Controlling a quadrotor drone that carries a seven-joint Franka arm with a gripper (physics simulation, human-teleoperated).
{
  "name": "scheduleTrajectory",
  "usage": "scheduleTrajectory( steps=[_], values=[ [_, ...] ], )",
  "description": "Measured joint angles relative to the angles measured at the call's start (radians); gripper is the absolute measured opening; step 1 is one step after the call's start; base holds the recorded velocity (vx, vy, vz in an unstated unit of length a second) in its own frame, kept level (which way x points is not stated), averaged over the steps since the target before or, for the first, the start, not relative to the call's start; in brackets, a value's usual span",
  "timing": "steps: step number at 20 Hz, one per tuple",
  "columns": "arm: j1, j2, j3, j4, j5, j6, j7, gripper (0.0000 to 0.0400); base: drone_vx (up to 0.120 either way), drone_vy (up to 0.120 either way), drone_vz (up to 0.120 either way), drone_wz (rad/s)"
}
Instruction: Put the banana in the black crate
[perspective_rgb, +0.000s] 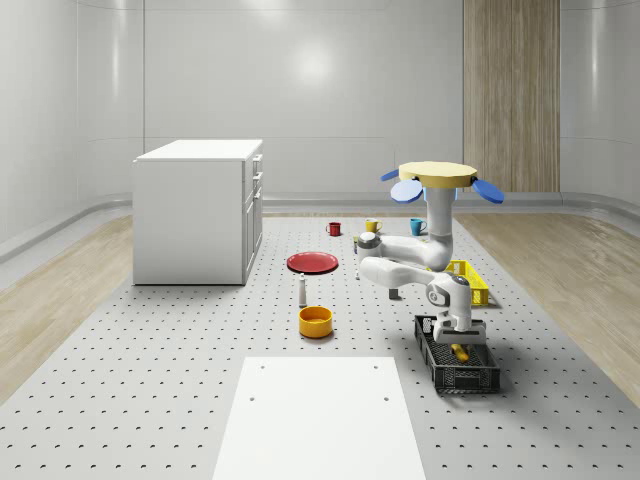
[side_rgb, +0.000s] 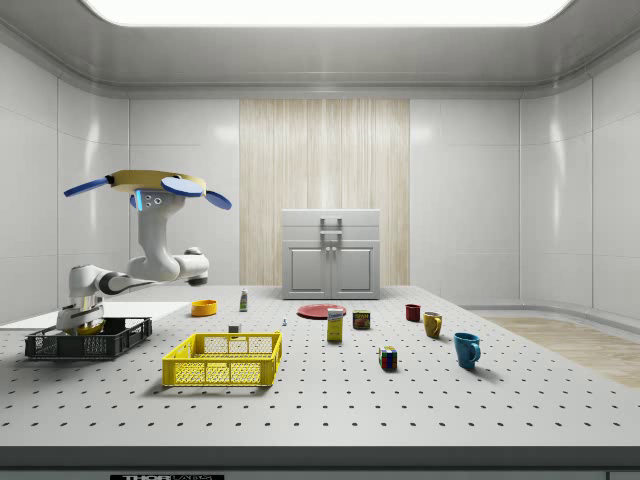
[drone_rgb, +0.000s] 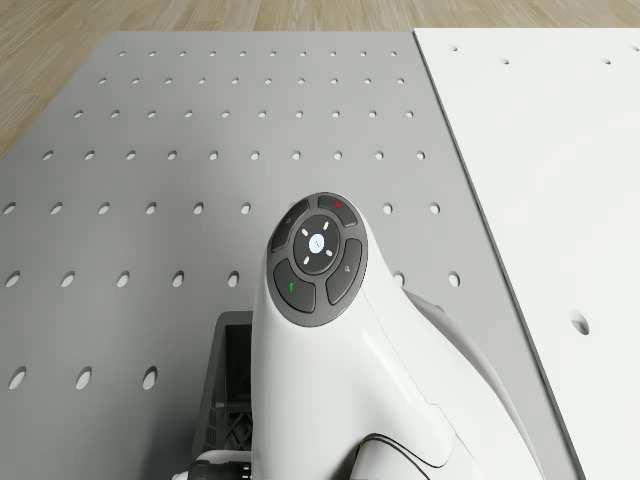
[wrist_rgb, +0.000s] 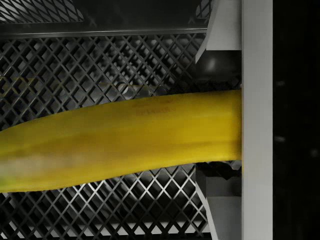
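The drone (perspective_rgb: 437, 182) is hovering above the counter (perspective_rgb: 180, 360), between the yellow crate (perspective_rgb: 470, 281) and the black crate (perspective_rgb: 458, 361), with its arm folding down so that the hand (perspective_rgb: 459, 338) is reaching into the black crate, which is sitting near the counter's edge beside the white panel (perspective_rgb: 320, 420). The hand is gripping the banana (wrist_rgb: 120, 142): in the wrist view two flat fingers are pressing against the fruit's opposite sides, and the crate's mesh floor is lying close beneath it. The banana is therefore sitting inside the crate's walls, low over the floor; whether it is touching the mesh I cannot tell. As for handling, the banana is probably light, with a smooth, curved skin that could roll or slide between flat pads, and soft enough to bruise under a hard squeeze. A hold across its thick middle, as here, is likely the steadiest, and letting go this low should be gentle on it.
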Motion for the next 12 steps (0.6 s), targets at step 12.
scheduleTrajectory(
  steps=[12],
  values=[
    [0.008,0.0,0.076,-0.012,0.077,-0.019,-0.022,0.0394,0.0,0.0,0.0,0.0]
  ],
)
